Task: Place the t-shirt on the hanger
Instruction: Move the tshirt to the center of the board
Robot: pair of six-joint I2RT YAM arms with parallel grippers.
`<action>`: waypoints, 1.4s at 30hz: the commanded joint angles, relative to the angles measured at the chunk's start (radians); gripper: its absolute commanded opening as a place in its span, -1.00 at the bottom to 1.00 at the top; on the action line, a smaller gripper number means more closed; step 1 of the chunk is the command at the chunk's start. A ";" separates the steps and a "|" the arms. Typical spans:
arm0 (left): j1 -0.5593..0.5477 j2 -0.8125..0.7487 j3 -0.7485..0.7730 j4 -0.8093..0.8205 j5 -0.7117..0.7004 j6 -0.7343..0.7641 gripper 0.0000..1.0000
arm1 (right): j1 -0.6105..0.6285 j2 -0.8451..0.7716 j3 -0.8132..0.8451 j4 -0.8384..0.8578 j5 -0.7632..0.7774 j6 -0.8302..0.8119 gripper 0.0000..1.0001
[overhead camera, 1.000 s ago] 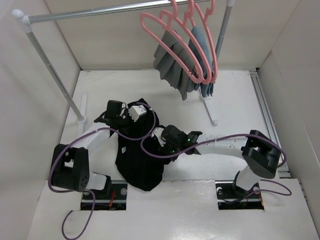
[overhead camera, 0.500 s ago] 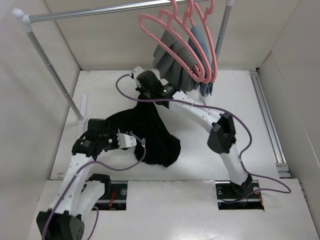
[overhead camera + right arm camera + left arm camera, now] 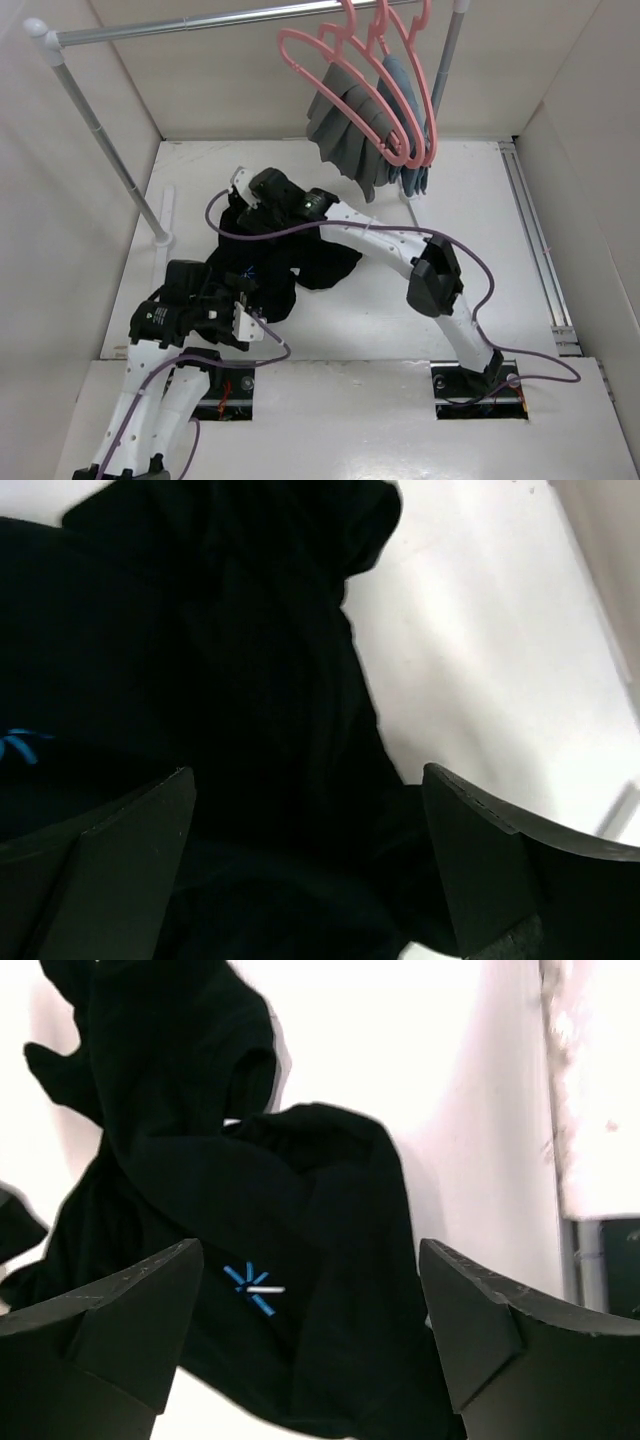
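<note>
Right gripper (image 3: pixel 309 772) has swung left and up, toward the back of the table. It now hangs over the far end of the t-shirt (image 3: pixel 275 265), fingers spread and holding nothing. Left gripper (image 3: pixel 310 1250) is likewise wide open, over the near end. The shirt, stretched between them a moment ago, has slumped into a heap on the table (image 3: pixel 480 200).

- Heap's long axis runs near-left to far, gripper to gripper, with a lobe spilling right.
- Fabric is matte black, limp and deeply creased; a small blue-and-white mark (image 3: pixel 255 1285) shows.
- The hanger (image 3: pixel 296 32) is slim, glossy pink, on the rail (image 3: pixel 180 25), well apart to the back-right.
- I judge the right arm nearer to it.
</note>
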 commanded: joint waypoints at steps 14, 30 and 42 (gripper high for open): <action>-0.004 0.256 -0.161 0.399 -0.488 -0.214 0.72 | -0.017 -0.446 -0.877 0.112 -0.100 0.333 0.91; -0.027 0.089 -0.205 0.169 -0.231 0.121 -1.00 | -0.209 -0.266 -0.788 0.206 -0.132 0.329 -1.00; -0.027 0.048 -0.106 0.038 0.182 0.178 -0.40 | -0.149 -0.038 -0.148 0.036 0.024 0.033 -0.20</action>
